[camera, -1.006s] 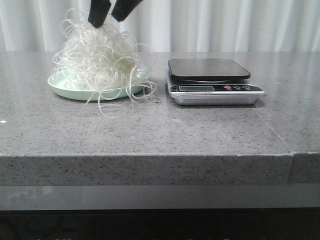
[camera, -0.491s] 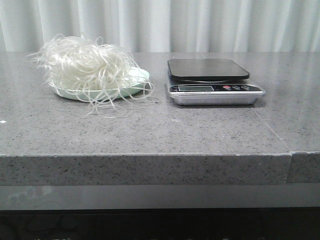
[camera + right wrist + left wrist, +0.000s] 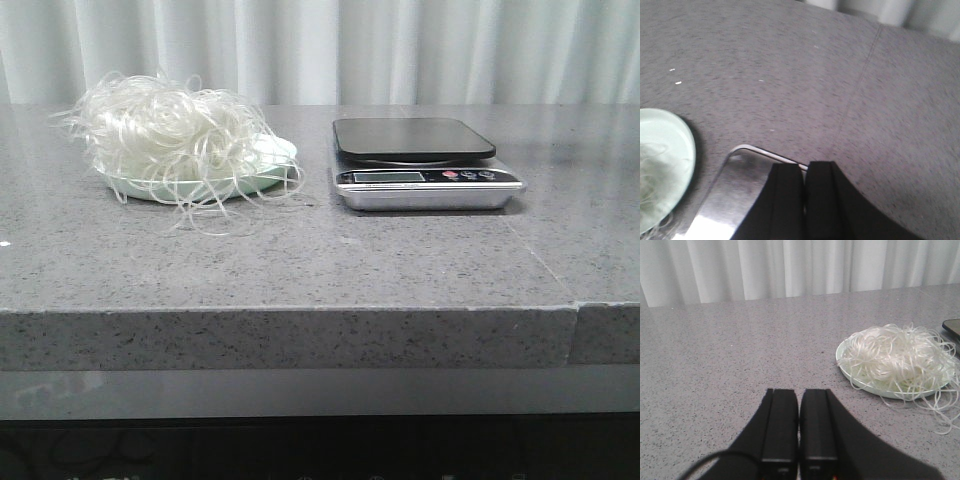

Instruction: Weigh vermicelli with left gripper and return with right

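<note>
Vermicelli (image 3: 175,140) sits heaped on the plate (image 3: 275,172) left of the scale; the scale (image 3: 425,165) is bare. Both the left gripper (image 3: 798,427) and right gripper (image 3: 805,200) are clenched, empty. Best grasp the bundle's centre, gathering stray loops.

Translucent white vermicelli (image 3: 175,135) heaps on a pale green plate (image 3: 275,160). The scale (image 3: 425,165) is silver with a black top. The counter (image 3: 300,260) is speckled grey, the curtain (image 3: 400,50) white. Both grippers (image 3: 798,427) are black.
</note>
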`<action>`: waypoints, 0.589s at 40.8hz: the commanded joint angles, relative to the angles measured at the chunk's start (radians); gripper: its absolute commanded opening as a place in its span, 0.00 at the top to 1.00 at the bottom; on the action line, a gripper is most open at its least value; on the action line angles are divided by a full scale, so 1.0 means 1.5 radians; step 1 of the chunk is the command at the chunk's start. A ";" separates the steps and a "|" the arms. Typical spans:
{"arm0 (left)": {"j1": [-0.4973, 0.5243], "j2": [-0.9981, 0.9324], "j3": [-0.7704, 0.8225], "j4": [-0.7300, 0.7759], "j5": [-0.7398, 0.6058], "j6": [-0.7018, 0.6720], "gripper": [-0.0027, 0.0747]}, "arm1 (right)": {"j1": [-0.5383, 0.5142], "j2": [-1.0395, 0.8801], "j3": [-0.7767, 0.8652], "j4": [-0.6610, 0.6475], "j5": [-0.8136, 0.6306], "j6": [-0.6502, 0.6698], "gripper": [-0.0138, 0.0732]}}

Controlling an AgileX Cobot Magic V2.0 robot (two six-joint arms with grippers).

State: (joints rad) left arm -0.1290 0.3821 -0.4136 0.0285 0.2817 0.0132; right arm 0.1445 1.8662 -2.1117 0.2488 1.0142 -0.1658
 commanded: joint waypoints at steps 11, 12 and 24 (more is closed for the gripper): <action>0.002 0.003 -0.018 -0.006 -0.052 -0.002 0.79 | -0.066 -0.233 0.437 0.019 -0.354 0.012 0.66; 0.002 0.003 -0.018 -0.006 -0.053 -0.002 0.79 | -0.066 -0.248 0.465 0.019 -0.375 0.012 0.66; 0.002 0.003 -0.018 -0.006 -0.077 -0.002 0.79 | -0.066 -0.464 0.772 0.019 -0.539 0.012 0.66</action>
State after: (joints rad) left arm -0.1290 0.3821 -0.4136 0.0285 0.2617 0.0132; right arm 0.0494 1.2931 -1.0280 0.2689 0.3397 -0.1493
